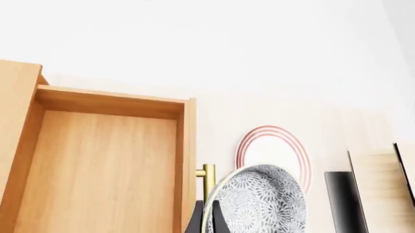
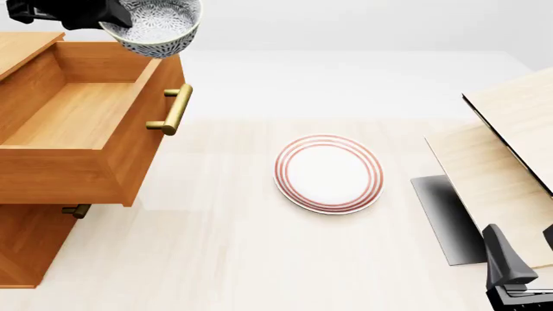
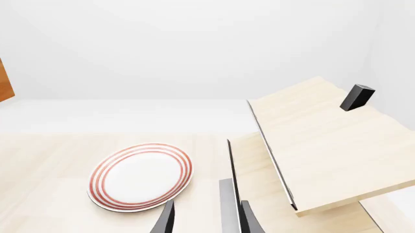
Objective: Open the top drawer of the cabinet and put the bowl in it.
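The cabinet (image 2: 26, 253) stands at the left with its top drawer (image 2: 78, 116) pulled out and nothing inside; the drawer's bare floor (image 1: 104, 170) and brass handle (image 2: 173, 110) show. My left gripper (image 2: 108, 19) is shut on the rim of the blue-grey speckled bowl (image 2: 157, 27), holding it in the air above the far end of the drawer's front panel. In the left wrist view the bowl (image 1: 259, 201) hangs beside the drawer's handle (image 1: 206, 177), pinched at its rim by my left gripper (image 1: 206, 221). My right gripper (image 3: 207, 221) is open, low at the near right (image 2: 519, 275).
A white plate with red rings (image 2: 328, 173) lies mid-table. Pale wood boards (image 2: 509, 142) and a dark panel (image 2: 445, 217) stand at the right, close to the right gripper. A lower drawer's handle (image 2: 76, 210) pokes out under the open drawer.
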Tool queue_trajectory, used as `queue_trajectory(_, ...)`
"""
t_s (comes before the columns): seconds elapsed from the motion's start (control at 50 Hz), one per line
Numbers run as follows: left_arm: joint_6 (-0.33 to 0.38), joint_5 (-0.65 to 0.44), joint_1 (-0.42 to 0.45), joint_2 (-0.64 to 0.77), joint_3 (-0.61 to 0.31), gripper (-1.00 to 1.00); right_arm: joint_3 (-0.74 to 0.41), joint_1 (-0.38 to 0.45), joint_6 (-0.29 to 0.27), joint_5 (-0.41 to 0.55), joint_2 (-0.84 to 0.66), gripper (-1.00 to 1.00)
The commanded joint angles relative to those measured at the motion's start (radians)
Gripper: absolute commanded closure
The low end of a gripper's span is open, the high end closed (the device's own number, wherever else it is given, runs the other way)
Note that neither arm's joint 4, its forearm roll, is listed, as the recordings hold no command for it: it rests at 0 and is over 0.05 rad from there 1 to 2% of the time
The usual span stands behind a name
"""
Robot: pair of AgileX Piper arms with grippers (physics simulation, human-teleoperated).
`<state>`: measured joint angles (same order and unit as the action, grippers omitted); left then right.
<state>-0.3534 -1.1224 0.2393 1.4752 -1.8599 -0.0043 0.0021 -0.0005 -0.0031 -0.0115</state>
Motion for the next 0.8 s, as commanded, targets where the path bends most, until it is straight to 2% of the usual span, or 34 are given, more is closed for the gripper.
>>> queue_trajectory(0.02,-0.027,0.028,-0.038,-0.068,0.072,1.00,0.000,-0.001,0.000,0.000,0.002,-1.00)
queue_trajectory(0.16,-0.045,0.044,-0.058,-0.091,0.101,1.00,0.000,-0.001,0.000,0.000,0.002,-1.00)
queue_trajectory(0.8,-0.149,0.174,-0.199,-0.277,0.343,1.00,0.000,-0.001,0.000,0.000,0.002,-1.00)
